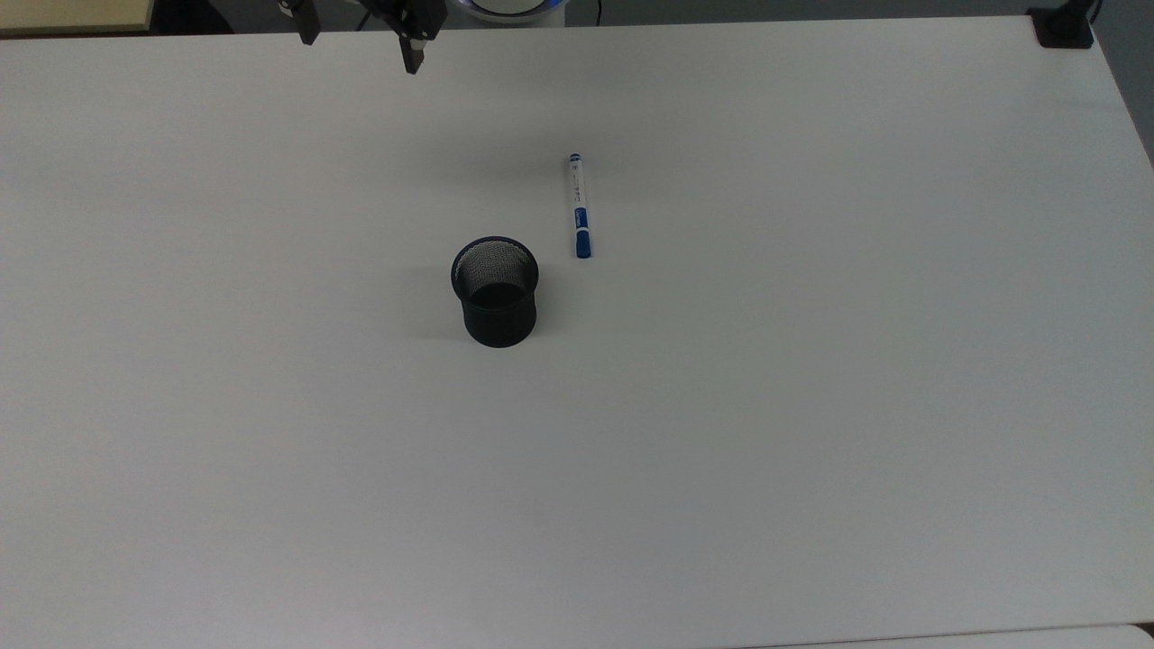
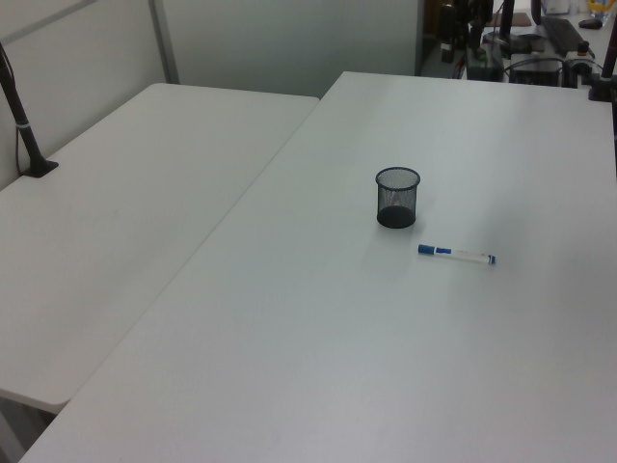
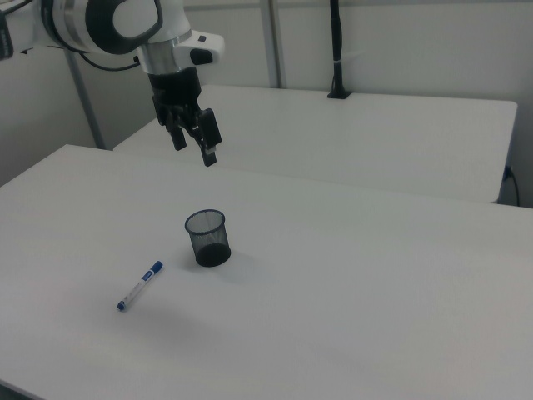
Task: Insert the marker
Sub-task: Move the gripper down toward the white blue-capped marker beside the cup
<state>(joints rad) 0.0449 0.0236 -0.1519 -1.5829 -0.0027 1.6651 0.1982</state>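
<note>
A large white table (image 1: 811, 406) fills the foreground. In the left view a 2nd white table (image 2: 125, 212) stands edge to edge with it, a thin seam between them. A black post (image 2: 21, 121) rises from a clamp on that 2nd table's far edge. Pale partition walls (image 3: 400, 46) with grey metal uprights (image 3: 271, 42) close the space behind. Lighting is soft and even.

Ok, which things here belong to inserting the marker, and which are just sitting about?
For the job:
marker, lying flat on the table
black mesh cup, upright and empty
pincer, open, raised above the table

Just about:
second table
black clamp post
</note>
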